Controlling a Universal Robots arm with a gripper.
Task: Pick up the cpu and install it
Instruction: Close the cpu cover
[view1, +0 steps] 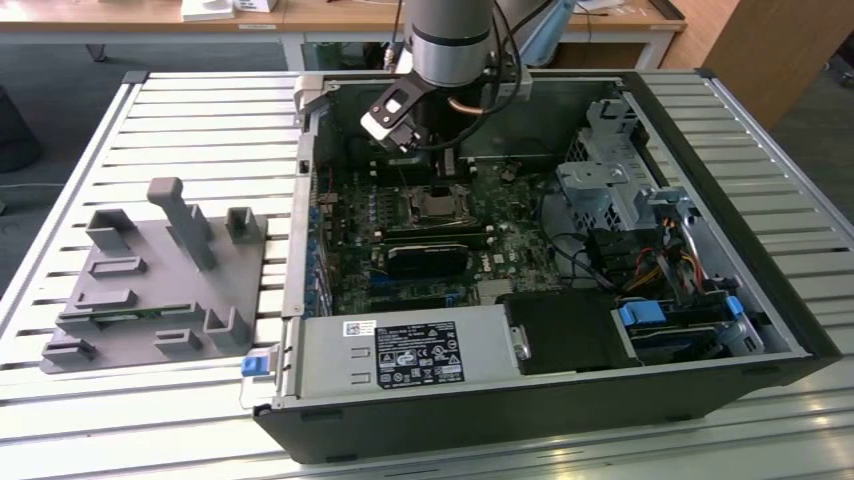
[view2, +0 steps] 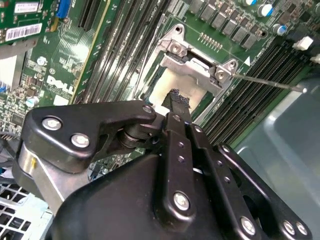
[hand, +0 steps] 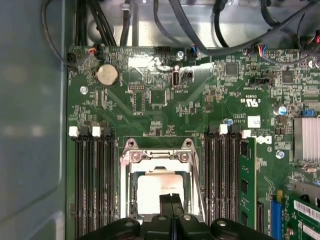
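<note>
While your gripper (hand: 170, 198) hangs low over the motherboard (hand: 165, 107), its fingers sit pressed together with nothing between them, and the cpu (hand: 147, 192) lies flat inside the socket frame (hand: 131, 157), right beneath the tips.

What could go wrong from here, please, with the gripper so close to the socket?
The shut gripper hangs right over the cpu lying in the socket frame; an off-centre push might tilt the chip. The thin lever juts out beside the socket and might snag the gripper's links.
</note>
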